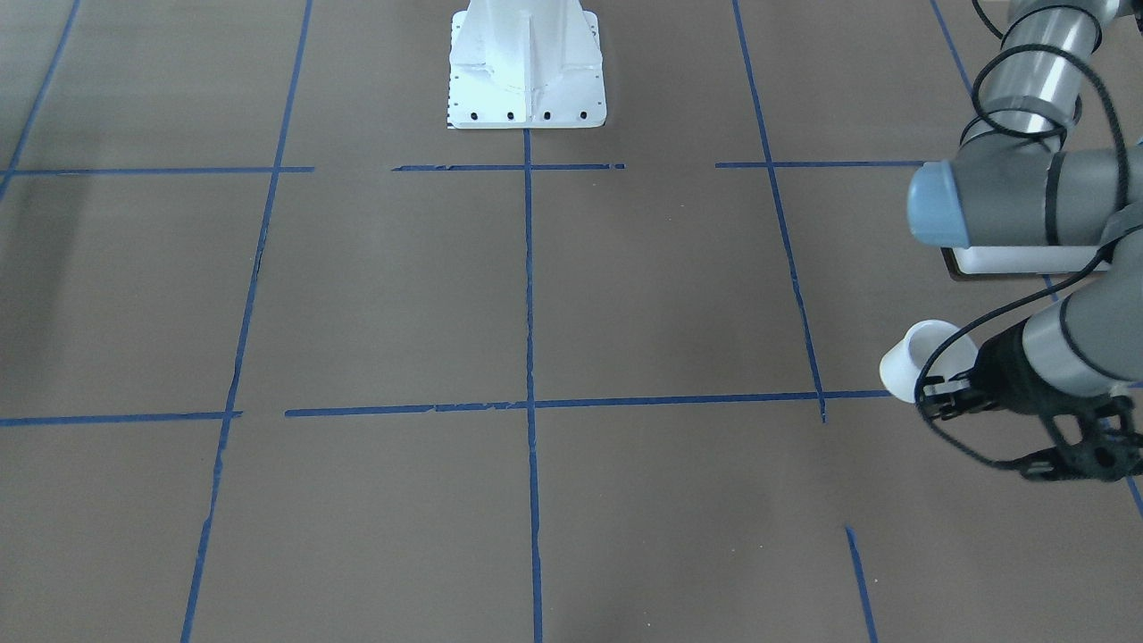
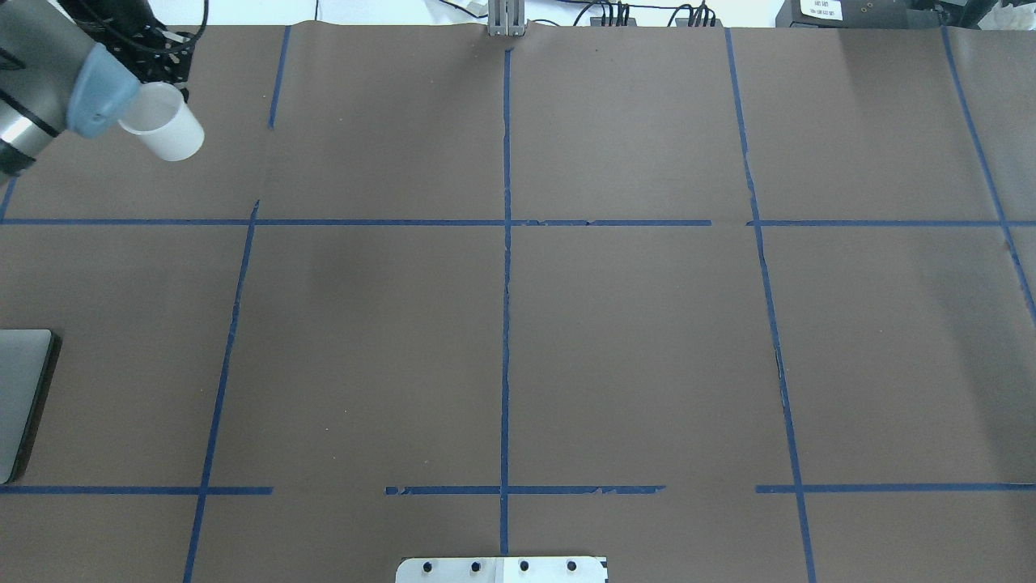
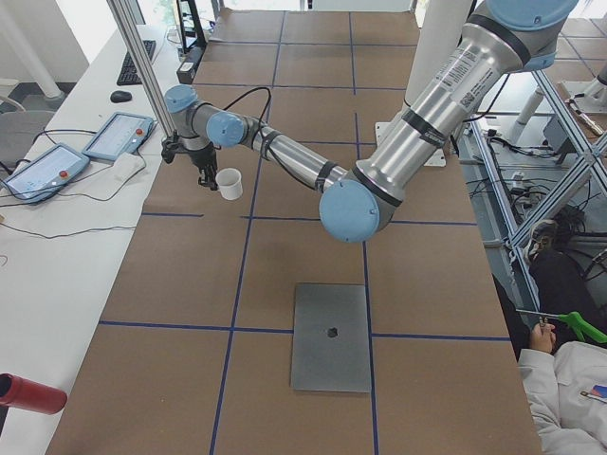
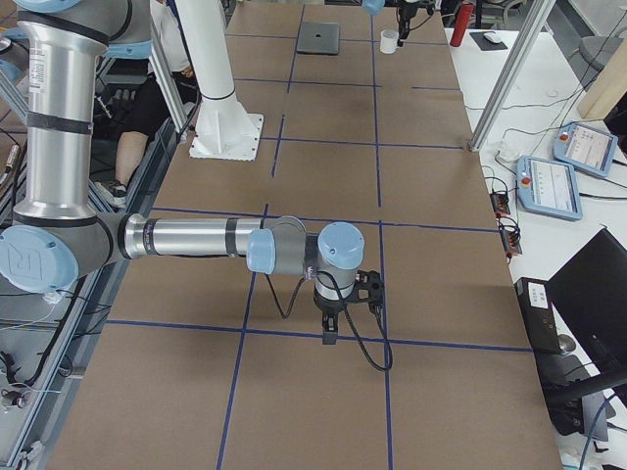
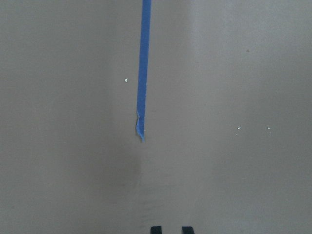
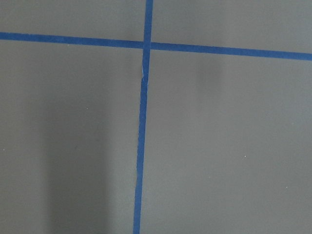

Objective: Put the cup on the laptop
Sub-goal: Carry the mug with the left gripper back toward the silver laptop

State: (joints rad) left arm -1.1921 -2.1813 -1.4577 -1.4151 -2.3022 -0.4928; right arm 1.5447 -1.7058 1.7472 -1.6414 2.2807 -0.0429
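Note:
The small white cup (image 1: pixel 920 357) (image 2: pixel 166 129) (image 3: pixel 229 183) is at the far end of the table on my left side, right against the fingertips of my left gripper (image 1: pixel 933 402) (image 3: pixel 204 180). In the left wrist view the two fingertips (image 5: pixel 156 230) stand close together at the bottom edge, and the cup is out of that view. The gripper looks shut on the cup's side, with the cup held well above the table. The silver-grey laptop (image 3: pixel 330 336) (image 2: pixel 20 397) lies closed and flat nearer the robot. My right gripper (image 4: pixel 330 333) hangs over bare table, and I cannot tell whether it is open or shut.
The white robot pedestal (image 1: pixel 527 67) stands at the middle of the table's robot side. Blue tape lines (image 2: pixel 506 324) grid the brown table. Teach pendants (image 3: pixel 114 133) and a metal post (image 3: pixel 142 66) stand by the far edge. A seated operator (image 3: pixel 569 398) is at the left end.

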